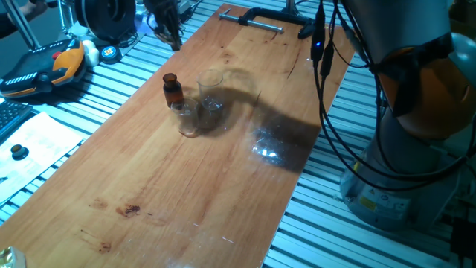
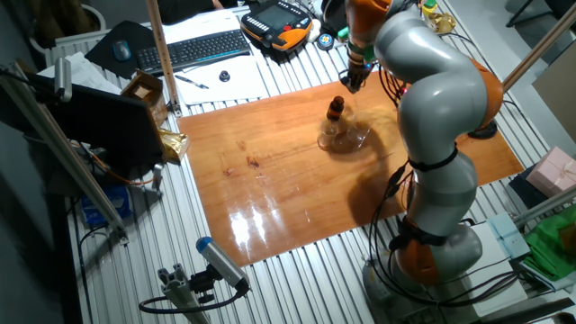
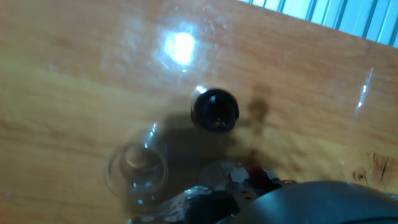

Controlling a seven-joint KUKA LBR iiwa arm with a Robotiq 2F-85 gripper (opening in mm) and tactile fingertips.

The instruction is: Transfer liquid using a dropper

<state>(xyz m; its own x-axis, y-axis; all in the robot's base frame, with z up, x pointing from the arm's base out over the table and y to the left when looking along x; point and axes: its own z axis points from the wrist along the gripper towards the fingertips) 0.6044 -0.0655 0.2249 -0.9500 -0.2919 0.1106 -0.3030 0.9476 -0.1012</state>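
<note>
Status check, dropper transfer.

Bottle [image 1: 172,88] stands upright on the bench [image 1: 186,193], cap off as far as I can judge: the hand view looks down into a dark open mouth [image 3: 215,111]. Clear cups cluster just beside the bottle; I count one to the right of it [image 1: 210,84] and one in front of it [image 1: 186,119], possibly a third between, too glassy to be sure.

Pincer [image 2: 353,83] hangs above the bottle, a little off to its far side in the other fixed view, not touching it.

Dropper: the only trace I find is a small red spot [image 3: 254,176] at the bottom of the hand view, close against the pincer hardware, on the near side of the bottle. I read that as the bulb. Tube not resolvable.

Pincer state: I cannot tell whether the jaws are apart or clamped; blurred in the hand view, too small elsewhere.

Progress, my judgement: early to middle. No liquid level can be made out in any cup. Left: confirm hold on dropper, dip into bottle, draw, move over a cup, squeeze.
</note>
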